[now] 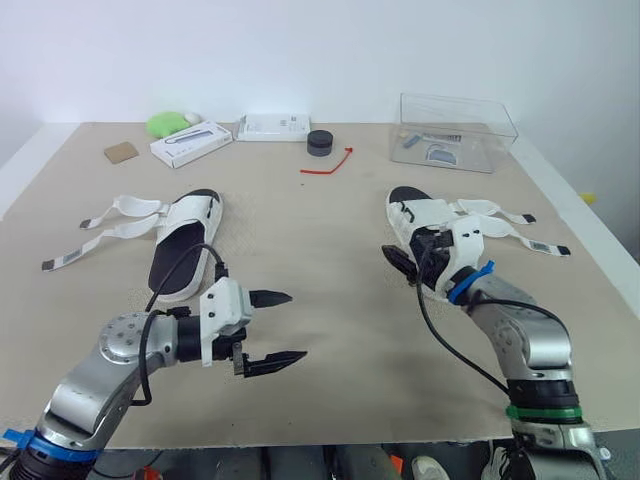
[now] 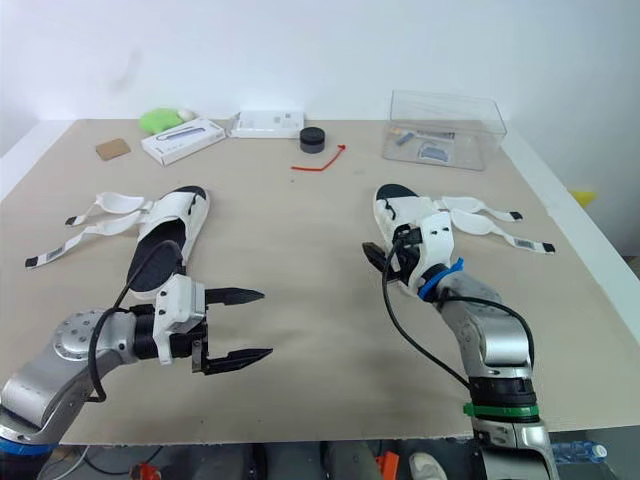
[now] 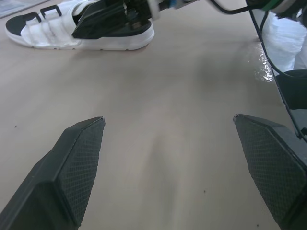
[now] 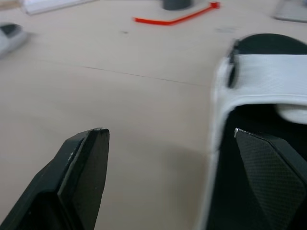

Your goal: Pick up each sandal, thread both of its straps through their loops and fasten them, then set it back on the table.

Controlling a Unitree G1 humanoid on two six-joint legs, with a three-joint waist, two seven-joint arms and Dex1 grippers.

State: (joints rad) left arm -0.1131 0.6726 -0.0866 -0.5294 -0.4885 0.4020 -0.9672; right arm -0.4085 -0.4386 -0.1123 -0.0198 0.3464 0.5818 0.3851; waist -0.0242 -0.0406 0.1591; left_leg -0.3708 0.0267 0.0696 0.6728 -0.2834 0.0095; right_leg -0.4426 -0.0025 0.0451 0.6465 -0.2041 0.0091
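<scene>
Two white sandals with black footbeds lie on the tan table. The left sandal (image 1: 185,240) has both straps (image 1: 105,225) unfastened and spread out to the left. The right sandal (image 1: 425,225) has its straps (image 1: 510,225) loose and spread to the right. My right gripper (image 1: 413,256) is open at the near end of the right sandal. One of its fingers (image 4: 268,172) is over the footbed and the other is over the table beside the sandal's left edge. My left gripper (image 1: 297,325) hovers open and empty above bare table, between the sandals and nearer the front.
At the back right stands a clear plastic box (image 1: 455,130) with small items inside. Along the back lie a black round puck (image 1: 320,143), a red strip (image 1: 328,165), two white boxes (image 1: 190,143), a green object (image 1: 165,123) and a brown card (image 1: 121,152).
</scene>
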